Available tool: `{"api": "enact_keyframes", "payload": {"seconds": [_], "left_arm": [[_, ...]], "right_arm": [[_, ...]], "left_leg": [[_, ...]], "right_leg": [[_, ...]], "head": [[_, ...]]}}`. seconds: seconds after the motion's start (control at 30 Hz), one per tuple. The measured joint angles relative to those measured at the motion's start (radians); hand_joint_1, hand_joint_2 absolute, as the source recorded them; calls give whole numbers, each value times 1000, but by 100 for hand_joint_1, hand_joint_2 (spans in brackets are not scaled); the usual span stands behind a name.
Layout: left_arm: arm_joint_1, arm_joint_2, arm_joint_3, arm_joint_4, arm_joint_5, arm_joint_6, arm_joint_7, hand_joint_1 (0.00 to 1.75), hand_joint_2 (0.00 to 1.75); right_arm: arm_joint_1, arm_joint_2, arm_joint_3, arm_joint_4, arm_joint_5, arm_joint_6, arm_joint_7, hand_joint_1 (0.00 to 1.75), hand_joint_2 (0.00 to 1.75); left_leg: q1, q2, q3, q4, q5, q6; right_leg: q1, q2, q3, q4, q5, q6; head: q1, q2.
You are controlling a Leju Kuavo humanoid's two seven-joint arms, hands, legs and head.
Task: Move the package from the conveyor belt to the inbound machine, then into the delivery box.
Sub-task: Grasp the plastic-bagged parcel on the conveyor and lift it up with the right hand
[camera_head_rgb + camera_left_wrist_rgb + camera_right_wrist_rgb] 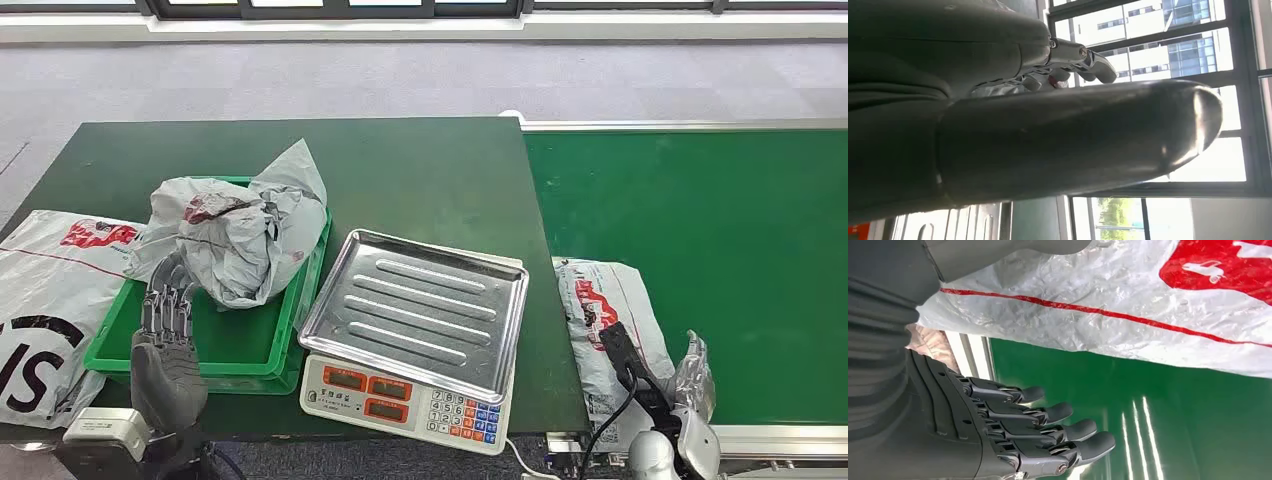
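White package (610, 330) with red print lying at the near left corner of the green conveyor belt (720, 260), just right of the scale; right hand (690, 400) down at its near end, fingers (1068, 432) close together over the belt beside the bag, gripping nothing; left hand (168, 345) raised at the near edge of the green bin (250, 350), fingers straight, empty, right by the crumpled grey bag (235, 235) stuffed in there; steel scale tray (415, 310) bare; another white bag (45, 300) off the table's left side.
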Motion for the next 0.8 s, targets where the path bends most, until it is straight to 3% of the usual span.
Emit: {"api": "enact_keyframes", "payload": {"seconds": [0.2,0.5,0.57,0.63,0.7,0.8], "left_arm": [[-10,0,0,5,0,-2,6,0,0],[-27,1,0,15,1,-3,14,0,0],[-29,2,0,16,2,-1,17,0,0],[-30,2,0,16,3,0,22,0,0],[-30,2,0,16,4,2,24,0,0],[-28,2,0,15,9,3,25,0,0]], "right_arm": [[0,-9,17,58,-14,131,-21,0,175],[-16,-25,43,142,-6,183,-26,0,175],[-24,-28,52,163,-7,188,-33,14,175],[-31,-31,63,179,-5,187,-37,101,175],[-34,-35,76,187,0,179,-45,175,175],[-34,-43,97,191,11,158,-58,175,175]], "left_leg": [[0,0,0,0,0,0],[0,1,1,0,0,0],[0,2,2,0,0,0],[0,3,3,0,0,0],[0,5,3,0,-1,0],[0,6,1,0,-1,0]], "right_leg": [[0,0,0,0,0,0],[0,0,1,0,0,0],[0,2,1,0,0,0],[0,3,2,0,0,0],[0,5,2,0,0,0],[0,6,2,0,1,1]], "head": [[0,0],[0,0],[0,0],[0,0],[0,0],[0,0]]}}
